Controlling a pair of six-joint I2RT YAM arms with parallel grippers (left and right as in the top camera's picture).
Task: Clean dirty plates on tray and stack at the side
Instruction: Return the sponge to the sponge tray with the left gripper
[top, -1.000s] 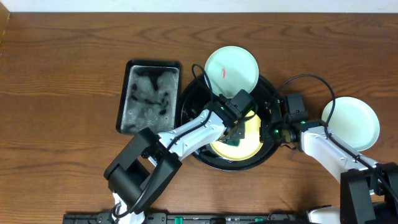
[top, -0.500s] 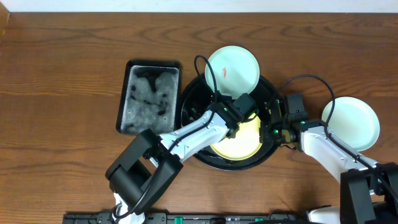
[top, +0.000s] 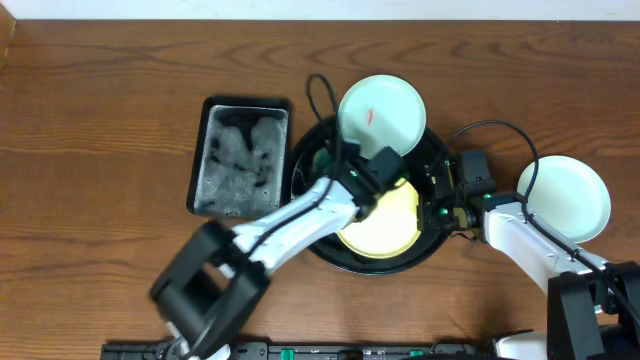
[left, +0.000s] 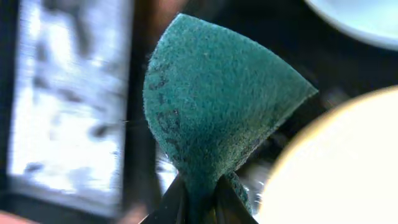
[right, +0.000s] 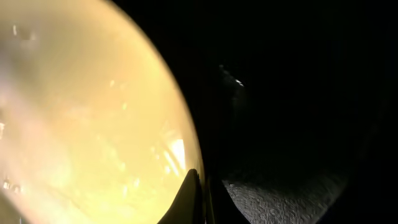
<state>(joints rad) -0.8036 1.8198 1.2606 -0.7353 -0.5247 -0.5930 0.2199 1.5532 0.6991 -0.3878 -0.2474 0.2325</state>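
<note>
**A:** What did we see first, starting from the left?

**B:** The sponge tray (top: 247, 101), rectangular and full of white foam, stood at nine o'clock of the tray (top: 420, 250). Our left gripper (left: 200, 199) was clenched on the green sponge (left: 211, 106), which was rough and folded like a cone. It had just lifted off the yellow plate (top: 385, 225) toward ten o'clock.

**A:** So we judged that plate wiped?

**B:** We thought so, because its glossy round face showed no red mark. The smeared mint plate (top: 381, 113) lay over the rim at twelve o'clock and had slid a little. Our right gripper (right: 196, 196) was pinching the yellow plate's edge at three o'clock. Further right, the clean mint plate (top: 563, 197) lay on the wooden table (top: 100, 100).
</note>
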